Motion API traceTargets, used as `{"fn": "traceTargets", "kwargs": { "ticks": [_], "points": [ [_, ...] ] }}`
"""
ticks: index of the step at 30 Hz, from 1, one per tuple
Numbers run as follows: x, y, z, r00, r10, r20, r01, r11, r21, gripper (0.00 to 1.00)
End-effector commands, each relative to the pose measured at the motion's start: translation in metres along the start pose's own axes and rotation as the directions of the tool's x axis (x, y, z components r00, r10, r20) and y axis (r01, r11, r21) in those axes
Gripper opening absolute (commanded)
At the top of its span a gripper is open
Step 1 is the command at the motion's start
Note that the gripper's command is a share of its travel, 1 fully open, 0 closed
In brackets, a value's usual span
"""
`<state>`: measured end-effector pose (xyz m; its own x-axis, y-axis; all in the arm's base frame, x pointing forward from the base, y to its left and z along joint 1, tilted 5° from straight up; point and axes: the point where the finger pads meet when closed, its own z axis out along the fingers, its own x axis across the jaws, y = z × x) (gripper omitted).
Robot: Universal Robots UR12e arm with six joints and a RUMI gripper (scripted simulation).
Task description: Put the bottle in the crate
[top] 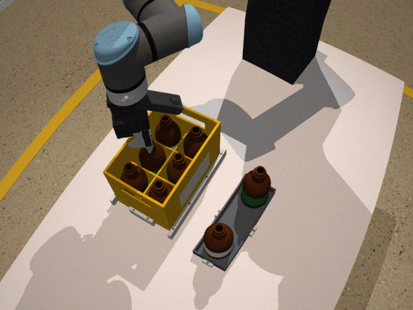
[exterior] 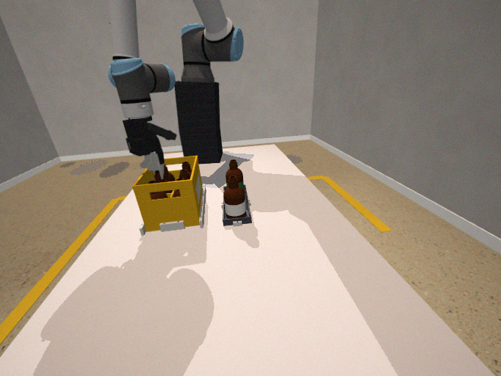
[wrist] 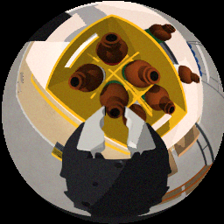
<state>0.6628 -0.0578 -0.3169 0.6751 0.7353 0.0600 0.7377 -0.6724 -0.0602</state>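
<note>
The yellow crate (top: 143, 208) (exterior: 170, 212) (wrist: 144, 41) has a brown bottle in each of its six slots. My gripper (top: 149, 148) (exterior: 161, 176) (wrist: 115, 107) is shut on the neck of the green-banded bottle (top: 152, 160) (wrist: 115, 94) in the middle slot of the row farther from the tray. This bottle stands upright, low between the dividers, about level with its neighbours; its base is hidden. The dark tray (top: 230, 223) (exterior: 225, 222) holds a green-banded bottle (top: 257, 183) (exterior: 233, 175) at its far end and a white-banded bottle (top: 218, 238) (exterior: 233, 196) at its near end.
Neighbouring bottles (top: 168, 133) (top: 134, 180) stand on both sides of the held one in its row. Light rails (top: 200, 193) run along the crate's foot. The black robot pedestal (top: 283, 36) (exterior: 199, 121) stands behind the crate and tray.
</note>
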Motion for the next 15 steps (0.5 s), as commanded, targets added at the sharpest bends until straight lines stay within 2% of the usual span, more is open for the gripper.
{"fn": "traceTargets", "kwargs": {
  "ticks": [1,2,3,15],
  "points": [
    [0.0029,0.0035,-0.0012,1.000,-0.002,-0.002,0.002,1.000,-0.006,0.00],
    [0.0029,0.0035,-0.0012,1.000,-0.002,-0.002,0.002,1.000,-0.006,0.00],
    [0.0029,0.0035,-0.0012,1.000,-0.002,-0.002,0.002,1.000,-0.006,0.38],
    [0.0029,0.0035,-0.0012,1.000,-0.002,-0.002,0.002,1.000,-0.006,0.38]
  ]
}}
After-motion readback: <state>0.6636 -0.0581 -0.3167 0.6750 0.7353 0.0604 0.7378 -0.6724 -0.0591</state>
